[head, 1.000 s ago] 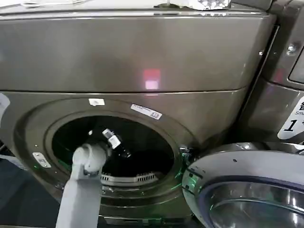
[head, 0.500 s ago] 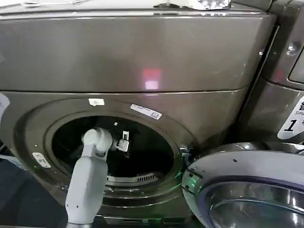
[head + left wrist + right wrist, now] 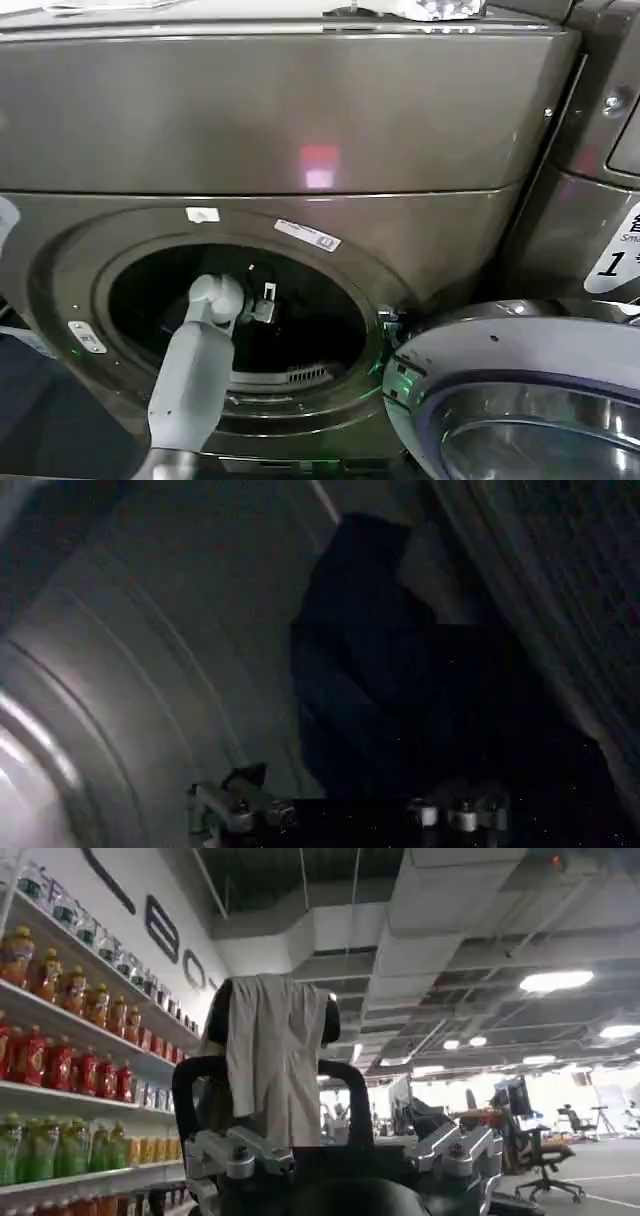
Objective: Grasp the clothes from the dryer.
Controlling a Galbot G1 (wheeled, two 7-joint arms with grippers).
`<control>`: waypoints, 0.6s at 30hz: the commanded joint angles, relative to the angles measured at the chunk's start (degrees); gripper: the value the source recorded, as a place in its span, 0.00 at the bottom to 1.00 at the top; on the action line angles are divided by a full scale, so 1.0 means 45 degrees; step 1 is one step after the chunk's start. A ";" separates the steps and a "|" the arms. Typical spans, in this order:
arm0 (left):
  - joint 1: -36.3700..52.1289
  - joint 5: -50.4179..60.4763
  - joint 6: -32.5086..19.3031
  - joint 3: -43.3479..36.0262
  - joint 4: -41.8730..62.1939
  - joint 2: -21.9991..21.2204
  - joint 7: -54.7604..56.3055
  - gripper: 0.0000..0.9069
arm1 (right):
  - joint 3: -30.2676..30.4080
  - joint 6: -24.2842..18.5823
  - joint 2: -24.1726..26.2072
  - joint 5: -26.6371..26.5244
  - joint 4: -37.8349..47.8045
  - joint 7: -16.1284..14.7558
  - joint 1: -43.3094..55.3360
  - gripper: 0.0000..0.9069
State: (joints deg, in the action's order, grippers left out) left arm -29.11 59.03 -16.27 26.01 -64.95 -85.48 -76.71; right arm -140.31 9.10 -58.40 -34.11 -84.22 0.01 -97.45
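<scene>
Dryer (image 3: 300, 130) fills my view, door (image 3: 520, 400) swung open at near right so the drum mouth is free. Left gripper (image 3: 345, 812) is inside the drum, jaws apart, aimed at the dark clothes (image 3: 390, 680) heaped at the far wall. Right gripper (image 3: 340, 1153) is parked away, empty, jaws apart.

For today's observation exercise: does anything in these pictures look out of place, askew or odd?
One thing stands out: the right gripper, far from the dryer, points across the room with a pale cloth draped over a chair back just beyond it. Otherwise all is ordinary: the door hangs open, and the left gripper faces the dark clothes in the drum.
</scene>
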 commanded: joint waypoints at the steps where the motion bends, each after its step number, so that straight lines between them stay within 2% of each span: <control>1: -0.0048 -0.0475 0.0496 0.0009 0.1072 0.0061 -0.0106 0.11 | 0.0073 -0.0012 -0.0015 0.0083 -0.0029 -0.0009 0.0041 1.00; 2: -0.0067 -0.0775 0.0544 -0.0014 0.1039 0.0081 -0.0101 0.00 | 0.0081 -0.0020 -0.0024 0.0085 -0.0014 -0.0006 0.0040 1.00; 18: -0.0242 -0.2977 0.1074 0.0004 0.0012 0.0053 -0.0090 0.00 | 0.0115 -0.0078 -0.0014 0.0105 0.0026 -0.0036 -0.0012 1.00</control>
State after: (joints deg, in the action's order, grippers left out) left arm -29.82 50.63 -12.69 26.09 -63.68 -85.14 -77.16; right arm -139.84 8.76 -58.61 -33.68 -84.07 -0.01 -97.52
